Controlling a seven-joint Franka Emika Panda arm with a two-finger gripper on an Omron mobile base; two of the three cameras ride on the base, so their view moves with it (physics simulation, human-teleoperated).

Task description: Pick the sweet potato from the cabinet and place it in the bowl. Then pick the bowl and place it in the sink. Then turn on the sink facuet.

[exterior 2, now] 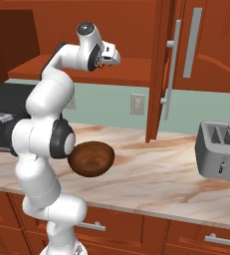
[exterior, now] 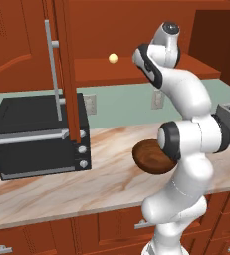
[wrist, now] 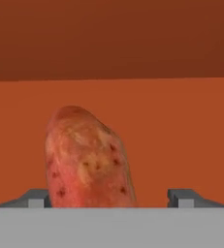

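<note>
Claw: spread, straddling the sweet potato on the cabinet shelf.
Risk: off-centre closing is likely rolling the potato away.

The arm is glossy white, built of thick rounded segments that swell like smooth tubes. Dark grey to black rings and round caps mark each joint, one with a small shiny disc at its top. Its hand is a white, blocky piece with dark underparts. Two small grey finger tips are squared and flat-faced.
</note>
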